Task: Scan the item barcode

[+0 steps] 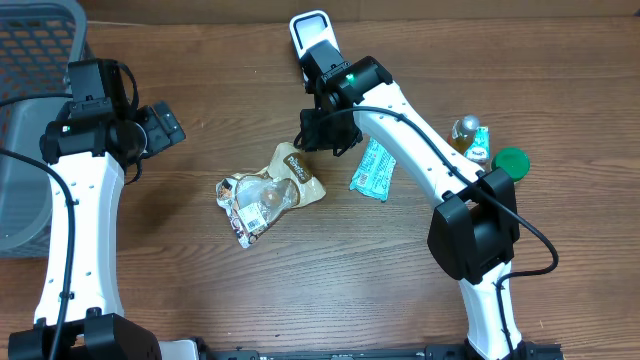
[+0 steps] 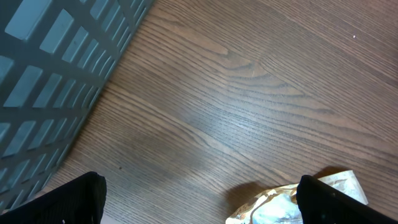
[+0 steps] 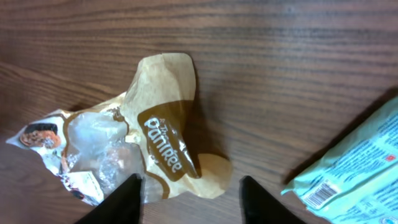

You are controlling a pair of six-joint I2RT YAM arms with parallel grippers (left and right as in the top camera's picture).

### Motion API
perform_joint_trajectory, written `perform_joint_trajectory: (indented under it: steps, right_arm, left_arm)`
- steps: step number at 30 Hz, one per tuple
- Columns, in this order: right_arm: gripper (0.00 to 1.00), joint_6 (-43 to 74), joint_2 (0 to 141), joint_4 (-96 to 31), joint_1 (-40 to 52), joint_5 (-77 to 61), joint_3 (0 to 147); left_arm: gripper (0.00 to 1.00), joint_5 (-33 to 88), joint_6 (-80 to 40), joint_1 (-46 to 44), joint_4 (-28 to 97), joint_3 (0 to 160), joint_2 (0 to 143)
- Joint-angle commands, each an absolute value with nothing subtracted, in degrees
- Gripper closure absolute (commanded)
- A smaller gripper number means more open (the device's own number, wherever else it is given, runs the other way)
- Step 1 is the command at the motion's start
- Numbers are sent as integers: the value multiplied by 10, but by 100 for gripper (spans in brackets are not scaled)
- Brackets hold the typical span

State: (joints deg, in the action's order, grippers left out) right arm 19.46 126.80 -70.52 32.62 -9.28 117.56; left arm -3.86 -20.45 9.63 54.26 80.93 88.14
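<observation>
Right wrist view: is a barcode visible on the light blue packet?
Yes, a small barcode is printed near the lower left corner of the light blue packet, facing up.

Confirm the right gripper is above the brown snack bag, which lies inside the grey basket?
No. The brown snack bag lies on the wooden table, outside the grey basket, as the overhead view shows. The right gripper is above it.

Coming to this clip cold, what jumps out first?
The crumpled brown-and-tan snack bag at mid-table, with the right gripper open just above it. Then the teal packet to its right, its barcode visible in the right wrist view, and the grey basket at the left edge.
</observation>
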Motion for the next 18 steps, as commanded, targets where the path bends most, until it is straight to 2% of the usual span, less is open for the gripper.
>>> perform_joint_trajectory:
  steps: [1, 10, 12, 13, 18]
  right_arm:
    - [45, 188, 1243, -711, 324, -102, 1171]
    - [40, 175, 1242, -730, 306, -102, 1193]
    - [28, 171, 1242, -747, 297, -102, 1201]
    - [26, 165, 1242, -754, 294, -102, 1201]
    - [21, 147, 1242, -789, 259, -109, 1201]
  left_arm:
    - [1, -40, -197, 97, 541, 814, 877]
    - [0, -40, -197, 97, 541, 814, 877]
    - [1, -40, -197, 97, 541, 814, 877]
    - [0, -40, -197, 97, 541, 814, 877]
    - [0, -40, -197, 97, 541, 814, 877]
